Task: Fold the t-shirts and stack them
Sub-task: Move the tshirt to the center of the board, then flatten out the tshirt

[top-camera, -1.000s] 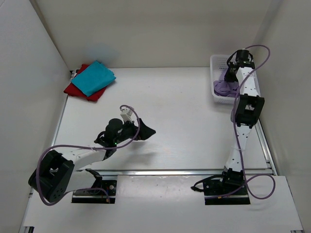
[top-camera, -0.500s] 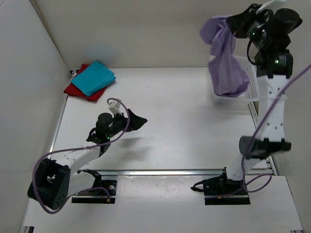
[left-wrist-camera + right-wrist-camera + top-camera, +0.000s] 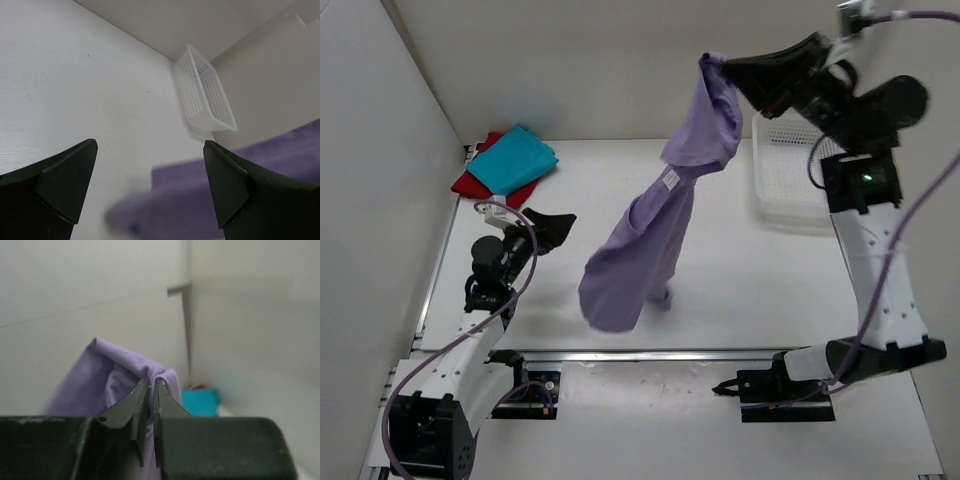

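My right gripper (image 3: 712, 62) is raised high and shut on a purple t-shirt (image 3: 655, 225), which hangs from it down to the table's middle. The right wrist view shows the cloth (image 3: 120, 372) pinched between the closed fingers (image 3: 152, 390). My left gripper (image 3: 560, 222) is open and empty at the left of the table, low, pointing toward the hanging shirt; the shirt shows blurred in the left wrist view (image 3: 200, 200). A folded teal t-shirt (image 3: 513, 160) lies on a folded red one (image 3: 472, 185) at the back left corner.
A white mesh basket (image 3: 790, 170) stands at the back right, also in the left wrist view (image 3: 205, 95). White walls close in the table at the left, back and right.
My right arm lifted the purple shirt out of the basket and swung it left over the table's middle. My left gripper drew back to the left.
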Available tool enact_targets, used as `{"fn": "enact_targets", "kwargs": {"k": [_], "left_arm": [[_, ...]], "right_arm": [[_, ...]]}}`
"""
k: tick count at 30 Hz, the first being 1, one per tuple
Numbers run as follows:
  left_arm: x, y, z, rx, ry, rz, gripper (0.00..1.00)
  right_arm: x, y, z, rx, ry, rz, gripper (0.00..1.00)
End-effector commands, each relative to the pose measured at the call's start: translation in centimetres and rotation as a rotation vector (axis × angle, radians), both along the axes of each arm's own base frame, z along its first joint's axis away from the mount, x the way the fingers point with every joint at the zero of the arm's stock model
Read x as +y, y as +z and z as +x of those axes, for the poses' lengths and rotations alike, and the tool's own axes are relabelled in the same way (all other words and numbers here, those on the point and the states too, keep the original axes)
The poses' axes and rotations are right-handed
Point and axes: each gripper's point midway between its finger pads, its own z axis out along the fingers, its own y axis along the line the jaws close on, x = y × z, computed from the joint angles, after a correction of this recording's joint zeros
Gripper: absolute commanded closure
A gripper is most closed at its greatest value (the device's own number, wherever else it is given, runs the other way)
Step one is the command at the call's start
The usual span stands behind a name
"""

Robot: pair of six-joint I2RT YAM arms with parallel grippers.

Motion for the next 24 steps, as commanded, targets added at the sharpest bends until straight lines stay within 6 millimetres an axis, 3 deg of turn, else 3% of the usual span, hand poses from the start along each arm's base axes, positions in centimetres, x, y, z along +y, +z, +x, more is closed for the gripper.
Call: {"fn": "enact_targets", "kwargs": {"k": [1,2,4,8,11,14,16,17,18,20,21,22,23,24], "left_arm": [[1.1,-0.8,0.1,0.038,0.048,0.042,0.02],[1.0,-2.0,-0.1,0.065,0.047,0.050,0.01],[1.1,-2.7,0.0,0.081,0.060,0.060,0.02],[-0.8,-5.5,-0.6,0.140,0.014,0.134,0.01],[-2.5,-7.9,-1.0,0.192,-0.026,0.222,0.01],[-2.7,-10.4,-1.5,0.253,-0.058,0.267,0.02],[-2.6,-11.2,-1.9,0.266,-0.067,0.306,0.19],[-2.5,-11.9,-2.4,0.289,-0.072,0.336,0.48],[-2.2,-12.4,-2.5,0.294,-0.057,0.381,0.60],[-2.7,-12.8,-3.4,0.308,-0.074,0.486,0.60],[-2.7,-12.8,-3.3,0.302,-0.067,0.530,0.53],[-2.9,-14.0,-4.2,0.345,-0.094,0.578,0.47],[-3.4,-14.9,-4.8,0.376,-0.135,0.601,0.37],[-3.5,-16.0,-5.5,0.417,-0.166,0.625,0.32]], "right_arm": [[2.5,-11.8,8.6,0.296,0.140,-0.032,1.00],[2.5,-15.7,10.8,0.351,0.147,-0.038,1.00],[2.7,-22.8,12.7,0.465,0.185,-0.034,1.00],[0.6,-32.0,18.2,0.706,0.190,-0.021,1.00],[-2.6,-34.3,21.7,0.813,0.080,-0.006,0.89],[-4.0,-34.1,23.2,0.804,-0.127,-0.090,0.59],[-4.3,-35.1,22.9,0.821,-0.280,-0.198,0.50],[-4.3,-34.4,22.1,0.794,-0.370,-0.257,0.48],[-3.8,-36.1,21.2,0.823,-0.395,-0.291,0.48],[-2.3,-39.7,17.1,0.863,-0.422,-0.346,0.52],[-2.0,-41.0,16.1,0.879,-0.437,-0.352,0.56],[-1.0,-43.0,13.9,0.908,-0.421,-0.339,0.73],[0.0,-44.9,11.8,0.934,-0.393,-0.318,0.80],[1.9,-45.1,10.5,0.921,-0.359,-0.314,0.82]]}}
